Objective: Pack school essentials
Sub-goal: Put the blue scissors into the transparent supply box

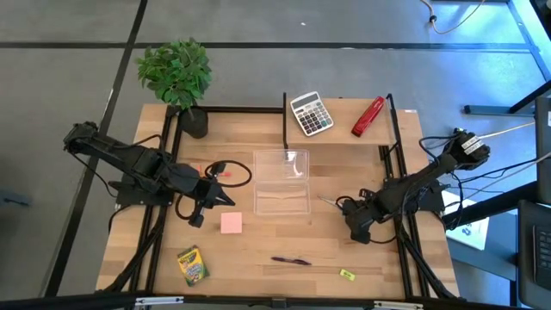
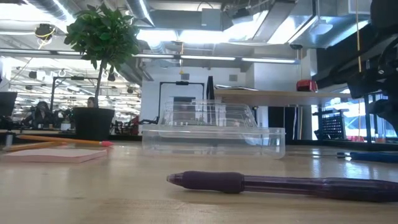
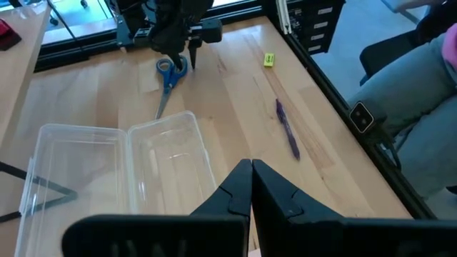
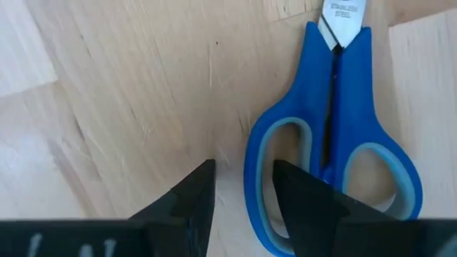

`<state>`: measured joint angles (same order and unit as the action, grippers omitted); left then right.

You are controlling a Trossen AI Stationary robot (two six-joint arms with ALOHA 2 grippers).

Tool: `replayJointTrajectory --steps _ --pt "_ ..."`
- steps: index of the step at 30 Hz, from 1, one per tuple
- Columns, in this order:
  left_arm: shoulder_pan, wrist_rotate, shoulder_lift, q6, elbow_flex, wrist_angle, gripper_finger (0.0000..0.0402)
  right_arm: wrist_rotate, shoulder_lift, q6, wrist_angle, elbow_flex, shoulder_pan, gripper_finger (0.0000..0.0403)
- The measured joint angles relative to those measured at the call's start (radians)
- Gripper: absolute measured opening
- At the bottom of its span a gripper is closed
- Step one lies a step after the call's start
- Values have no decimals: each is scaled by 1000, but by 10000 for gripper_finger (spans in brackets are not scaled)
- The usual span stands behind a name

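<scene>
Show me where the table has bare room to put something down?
Bare wood lies between the pink note pad and the pen, and between crayon box and pen. It's crowded beside the clear box, where the right gripper meets the scissors.

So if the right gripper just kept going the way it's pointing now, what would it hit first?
Most likely the blue-handled scissors: the open right gripper hangs right over their handle loop, with the bare table underneath.

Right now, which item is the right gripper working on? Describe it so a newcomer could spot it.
Start at the clear plastic box mid-table and look toward the right arm. Under the right gripper, whose jaws stand open around one handle loop, lie the scissors. They are the only blue-handled item, with steel blades.
</scene>
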<state>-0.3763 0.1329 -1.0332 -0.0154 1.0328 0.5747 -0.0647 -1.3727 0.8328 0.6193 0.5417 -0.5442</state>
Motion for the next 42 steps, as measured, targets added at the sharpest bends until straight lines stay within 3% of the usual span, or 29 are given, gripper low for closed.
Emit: replayJointTrajectory --steps 14,42 --pt "0 0 0 0 0 0 0 -31 -2 -6 -10 -4 0 33" --pt "0 0 0 0 0 0 0 -57 -10 20 22 60 2 23"
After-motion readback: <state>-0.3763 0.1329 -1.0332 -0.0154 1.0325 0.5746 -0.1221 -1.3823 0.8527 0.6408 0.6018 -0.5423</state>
